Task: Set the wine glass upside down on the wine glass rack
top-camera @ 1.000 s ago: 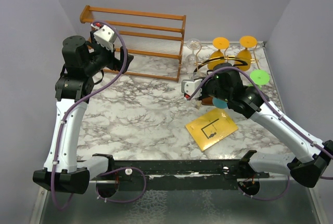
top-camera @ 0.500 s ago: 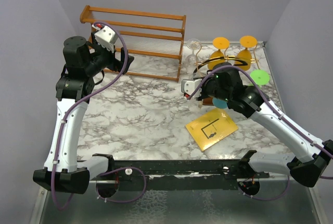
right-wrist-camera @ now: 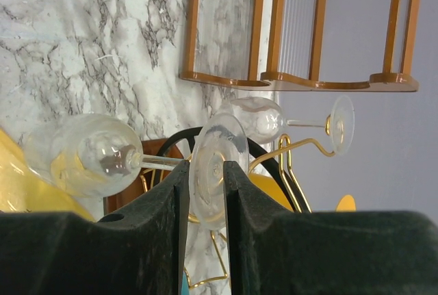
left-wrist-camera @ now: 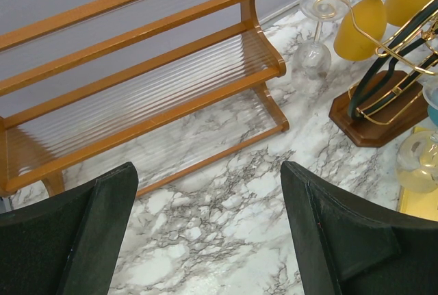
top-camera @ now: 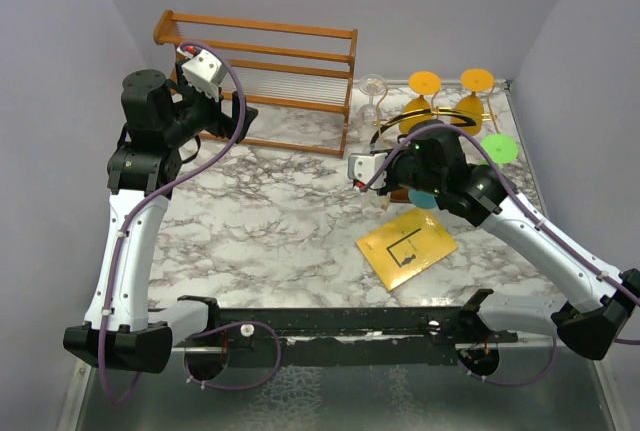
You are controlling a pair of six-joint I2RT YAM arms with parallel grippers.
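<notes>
The clear wine glass lies sideways in the right wrist view, its bowl to the left and its round foot at the rack. My right gripper stands narrowly open, its jaws a little apart on either side of that foot. Right behind it is the wine glass rack of gold wire on a brown wooden base. From above, my right gripper hides this glass. My left gripper hangs wide open and holds nothing, near the wooden shelf.
An orange-brown slatted shelf stands at the back left. On the rack hang another clear glass, two orange ones, a green-footed one and a blue-footed one. A yellow card lies in front of the rack.
The right jaws have parted slightly around the glass's foot, and the right wrist has shifted a little. The left arm has not moved.
</notes>
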